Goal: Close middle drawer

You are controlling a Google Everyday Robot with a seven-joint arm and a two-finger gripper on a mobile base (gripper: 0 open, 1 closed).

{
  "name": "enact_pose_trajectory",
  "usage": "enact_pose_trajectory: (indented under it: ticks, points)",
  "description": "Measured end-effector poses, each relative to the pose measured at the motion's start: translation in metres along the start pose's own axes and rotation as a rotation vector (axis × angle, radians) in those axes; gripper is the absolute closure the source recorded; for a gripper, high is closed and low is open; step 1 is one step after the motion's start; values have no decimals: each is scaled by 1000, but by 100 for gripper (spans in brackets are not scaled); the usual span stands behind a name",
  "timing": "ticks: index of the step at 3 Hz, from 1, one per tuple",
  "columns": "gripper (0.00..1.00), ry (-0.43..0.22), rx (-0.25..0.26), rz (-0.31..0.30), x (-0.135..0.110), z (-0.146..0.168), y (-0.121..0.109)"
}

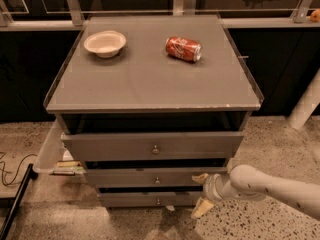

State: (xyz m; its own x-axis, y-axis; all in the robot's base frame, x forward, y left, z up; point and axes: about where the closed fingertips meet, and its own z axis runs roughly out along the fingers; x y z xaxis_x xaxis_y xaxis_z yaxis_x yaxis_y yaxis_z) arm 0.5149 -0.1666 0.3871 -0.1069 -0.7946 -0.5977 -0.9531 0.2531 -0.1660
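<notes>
The grey cabinet (pixel 150 84) has three drawers. The middle drawer (pixel 130 177), a shallow grey front with a small round knob (pixel 157 180), stands partly pulled out, less far than the top drawer (pixel 125 145) above it. My gripper (pixel 201 193) is at the right end of the middle drawer's front, open. One cream fingertip (pixel 200 178) is against the drawer front and the other (pixel 201 208) is lower, beside the bottom drawer (pixel 130 199).
A white bowl (pixel 105 43) and a red soda can (pixel 183 49) lie on the cabinet top. A clear bin (pixel 50 154) with papers sits at the cabinet's left, with a black cable (pixel 12 171) on the speckled floor. A white post (pixel 306 106) stands at the right.
</notes>
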Motion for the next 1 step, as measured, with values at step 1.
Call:
enact_pose_trajectory:
  ticks: [1]
  points:
    - [0,0,0,0,0,0,0]
